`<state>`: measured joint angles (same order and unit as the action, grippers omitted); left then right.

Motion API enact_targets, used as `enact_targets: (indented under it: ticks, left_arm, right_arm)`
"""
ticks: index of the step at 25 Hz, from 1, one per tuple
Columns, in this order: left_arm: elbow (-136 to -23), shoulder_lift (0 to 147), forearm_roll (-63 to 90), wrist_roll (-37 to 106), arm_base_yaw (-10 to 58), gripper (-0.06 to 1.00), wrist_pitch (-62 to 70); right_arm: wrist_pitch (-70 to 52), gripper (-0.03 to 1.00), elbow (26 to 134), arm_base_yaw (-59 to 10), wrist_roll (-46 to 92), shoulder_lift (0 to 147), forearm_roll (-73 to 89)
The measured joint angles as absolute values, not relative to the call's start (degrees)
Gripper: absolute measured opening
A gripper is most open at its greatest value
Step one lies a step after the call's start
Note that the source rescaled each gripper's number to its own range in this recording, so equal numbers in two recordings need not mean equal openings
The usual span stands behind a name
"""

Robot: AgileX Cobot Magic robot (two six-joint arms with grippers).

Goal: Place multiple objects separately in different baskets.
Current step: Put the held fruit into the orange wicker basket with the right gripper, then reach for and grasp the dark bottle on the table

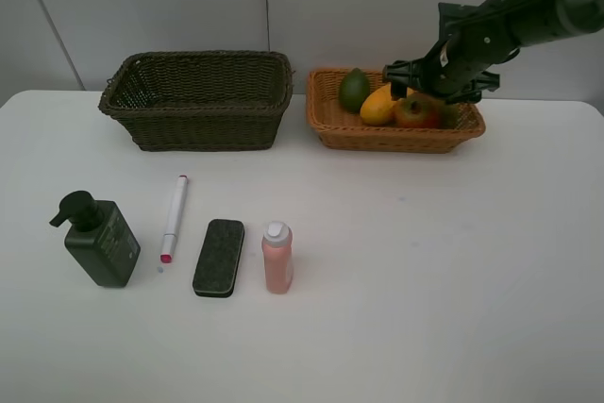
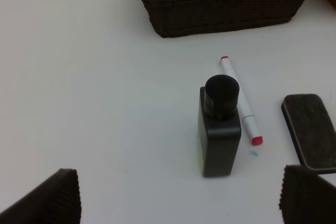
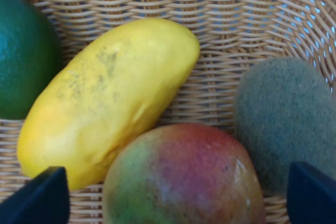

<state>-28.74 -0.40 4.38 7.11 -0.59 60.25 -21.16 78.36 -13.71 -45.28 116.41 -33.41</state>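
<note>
- Exterior high view: the orange-tan basket sits at the back right of the white table, and it is shallow and woven. In it lie a dark green lime, a yellow mango and a red fruit with a green blush.
- The deeper dark basket stands just to its left, apart from it.
- Near the front left, four things lie in a row, none touching: an upright dark green pump bottle, a white marker with a pink tip towards the front, a dark eraser pad lying flat, and an upright small pink bottle with a white cap.
- The right gripper hangs over the orange-tan basket, above the red fruit. Its opening cannot be judged from here.
- Left wrist view: the pump bottle stands with the marker just beside it. The eraser pad lies further off and the dark basket beyond.
- The left gripper is spread wide above bare table, holding and touching nothing.
- Right wrist view: the mango is smooth with faint brown specks and leans against the red fruit. A fuzzy brown kiwi lies beside the red fruit, and the lime is at the mango's far side. All rest on the weave of the orange-tan basket.
- The right gripper is spread wide. One fingertip stands on each side of the red fruit, with a gap showing, so it grips nothing.
</note>
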Motion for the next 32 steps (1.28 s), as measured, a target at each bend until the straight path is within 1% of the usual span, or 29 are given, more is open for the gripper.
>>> enact_targets:
  ticks: [12,17,21,24,32]
  left_arm:
    - [-28.7,-0.4,4.4,7.1,-0.6,1.0,60.2]
    - [-28.7,-0.4,4.4,7.1,-0.6,1.0,60.2]
    - [-28.7,-0.4,4.4,7.1,-0.6,1.0,60.2]
    - [-28.7,-0.4,4.4,7.1,-0.6,1.0,60.2]
    - [-28.7,-0.4,4.4,7.1,-0.6,1.0,60.2]
  right_arm:
    - [-23.5,1.0,78.4,-13.8,-45.3,115.8,-33.3]
    - [-26.4,1.0,78.4,-13.8,-44.7,111.5,-33.3]
    - [-30.3,1.0,77.8,-14.6,-40.4,106.9,-32.5]
    - [-30.6,1.0,74.7,-15.7,-36.1,102.9,-30.1]
    - [-30.1,1.0,60.3,-16.5,-25.1,86.9,-20.1]
